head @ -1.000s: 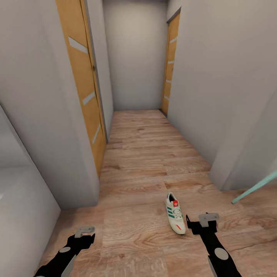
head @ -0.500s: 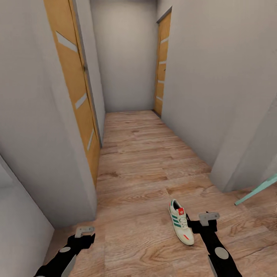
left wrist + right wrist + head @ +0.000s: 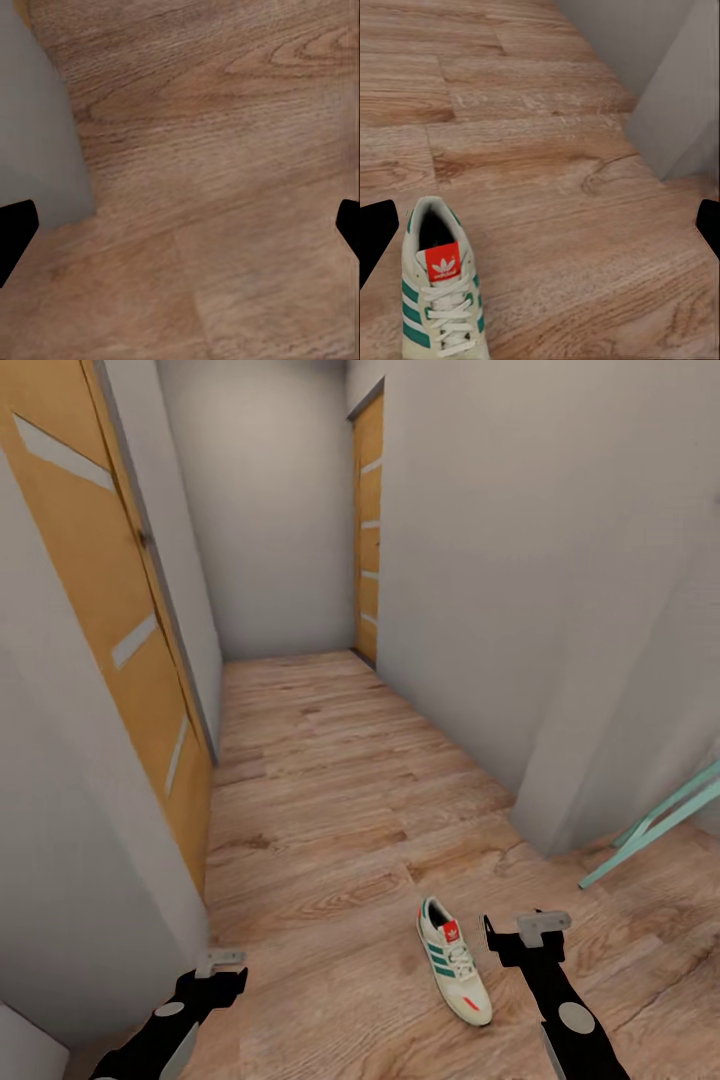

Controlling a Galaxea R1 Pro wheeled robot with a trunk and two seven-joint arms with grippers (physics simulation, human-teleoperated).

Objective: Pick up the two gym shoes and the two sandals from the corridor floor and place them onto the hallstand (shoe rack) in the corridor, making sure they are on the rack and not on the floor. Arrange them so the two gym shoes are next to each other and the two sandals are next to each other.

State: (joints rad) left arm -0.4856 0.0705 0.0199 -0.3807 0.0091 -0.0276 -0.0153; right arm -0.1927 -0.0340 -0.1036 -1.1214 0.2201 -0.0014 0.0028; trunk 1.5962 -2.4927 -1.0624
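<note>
You are hovering your right gripper, fingers spread and empty, just right of the white green-striped lace-up sneaker lying lengthwise near-to-far on the wood-plank floor.

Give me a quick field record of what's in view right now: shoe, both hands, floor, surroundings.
gym shoe: one white sneaker with green stripes, lying on the floor, untouched
left hand: open, empty, above bare floor beside a grey wall corner
right hand: open, empty, just right of the shoe
corridor floor: wood planks
doors: orange, one on the left, one far right
other: teal bars at right edge
</note>
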